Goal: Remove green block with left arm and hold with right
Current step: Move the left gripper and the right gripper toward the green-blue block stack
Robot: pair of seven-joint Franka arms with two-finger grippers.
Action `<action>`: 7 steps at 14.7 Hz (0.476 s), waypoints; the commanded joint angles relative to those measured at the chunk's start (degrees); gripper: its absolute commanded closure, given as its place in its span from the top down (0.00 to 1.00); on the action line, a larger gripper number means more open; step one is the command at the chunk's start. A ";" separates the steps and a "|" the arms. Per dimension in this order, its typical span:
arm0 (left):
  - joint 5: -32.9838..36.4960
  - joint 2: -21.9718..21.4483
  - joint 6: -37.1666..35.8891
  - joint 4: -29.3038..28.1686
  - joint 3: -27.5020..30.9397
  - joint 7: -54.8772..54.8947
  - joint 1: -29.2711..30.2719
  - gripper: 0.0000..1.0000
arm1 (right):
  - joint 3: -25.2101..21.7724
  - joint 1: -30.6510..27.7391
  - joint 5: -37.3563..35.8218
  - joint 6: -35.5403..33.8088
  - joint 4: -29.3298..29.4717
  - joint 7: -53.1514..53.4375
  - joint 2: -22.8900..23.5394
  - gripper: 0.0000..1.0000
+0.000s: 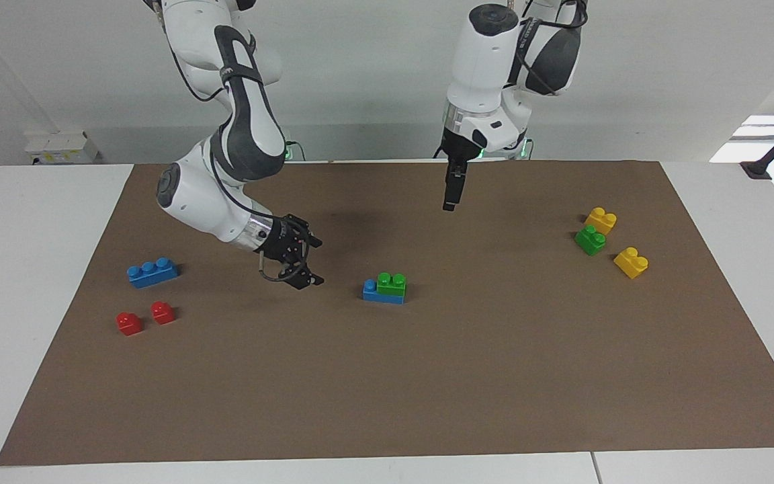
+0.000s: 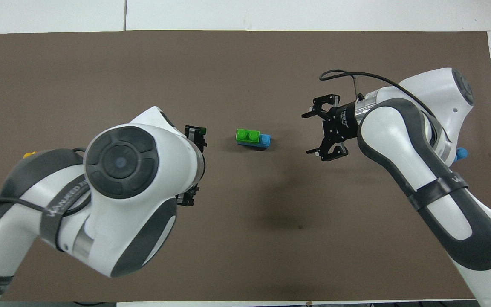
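Observation:
A green block (image 1: pixel 391 283) sits on top of a blue brick (image 1: pixel 381 293) in the middle of the brown mat (image 1: pixel 387 403); the pair also shows in the overhead view, green block (image 2: pixel 247 135) on blue brick (image 2: pixel 265 140). My right gripper (image 1: pixel 315 262) is open and empty. It is raised over the mat, turned sideways toward the stack, beside it toward the right arm's end and apart from it; it shows clearly in the overhead view (image 2: pixel 307 133). My left gripper (image 1: pixel 450 202) hangs pointing down, raised over the mat, apart from the stack. In the overhead view the arm largely hides it.
A second green block (image 1: pixel 590 239) lies between two yellow bricks (image 1: pixel 600 220) (image 1: pixel 631 262) toward the left arm's end. A blue three-stud brick (image 1: pixel 152 272) and two red bricks (image 1: pixel 128 323) (image 1: pixel 162 312) lie toward the right arm's end.

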 commanded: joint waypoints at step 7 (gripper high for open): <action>0.71 13.13 1.26 9.65 0.90 -11.33 -3.01 1.00 | -0.05 5.28 7.37 10.25 -0.29 0.70 5.27 1.00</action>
